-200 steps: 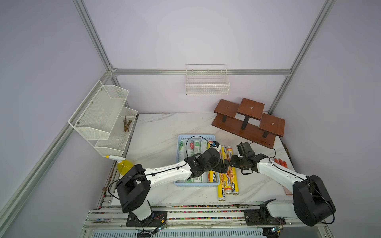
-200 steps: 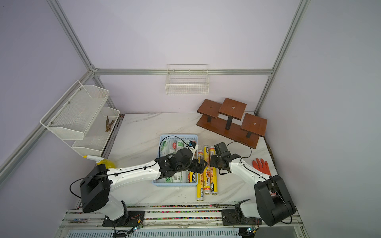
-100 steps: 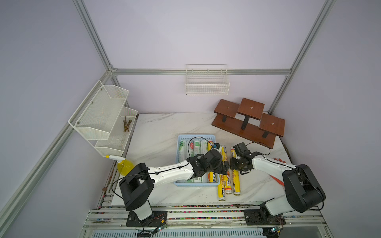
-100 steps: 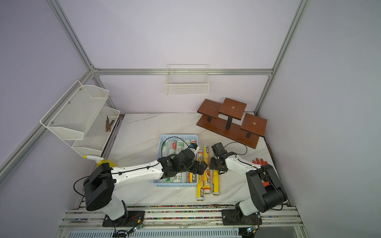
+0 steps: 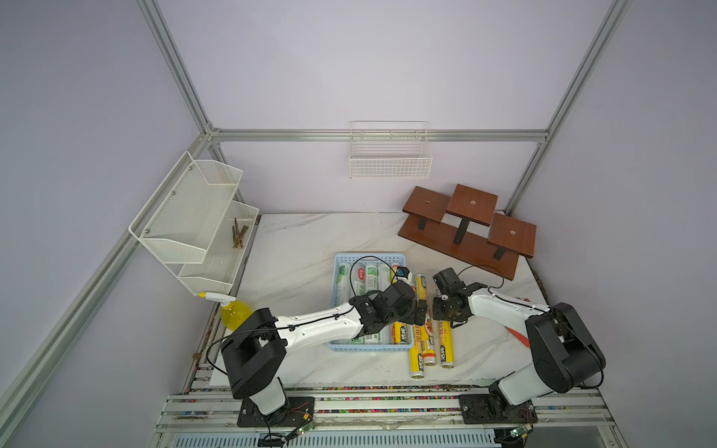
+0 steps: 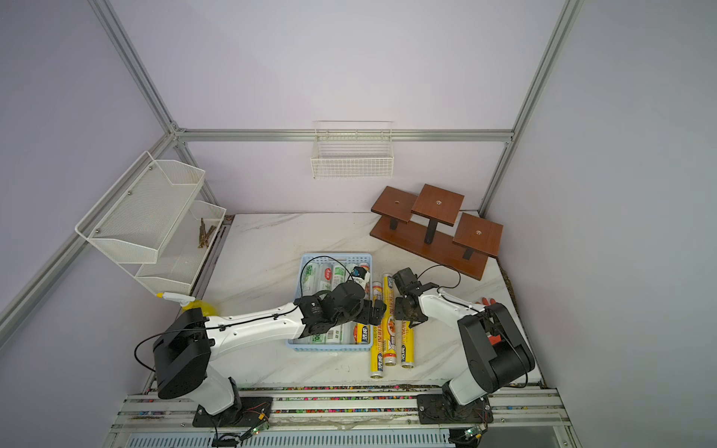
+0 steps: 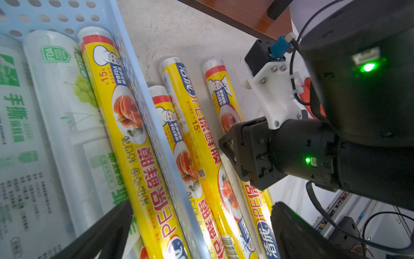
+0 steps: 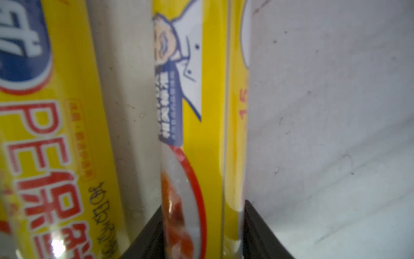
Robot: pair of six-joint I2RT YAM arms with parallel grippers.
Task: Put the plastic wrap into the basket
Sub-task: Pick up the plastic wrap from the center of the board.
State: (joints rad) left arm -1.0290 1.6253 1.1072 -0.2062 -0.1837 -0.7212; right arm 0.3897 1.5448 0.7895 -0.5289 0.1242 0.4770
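Now lowered and narrowed, the right hand (image 5: 443,316) is closing on the yellow picture-printed plastic wrap roll (image 5: 447,349), outermost of three on the white desk (image 5: 295,248) beside the shallow light-blue perforated plastic basket (image 5: 368,256), so lifting is judged nearly ready, while the left hand (image 7: 201,231) is held spread over that basket's wall.

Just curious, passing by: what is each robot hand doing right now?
Left gripper: open, holding nothing.
Right gripper: closing on a yellow plastic wrap roll lying on the table.
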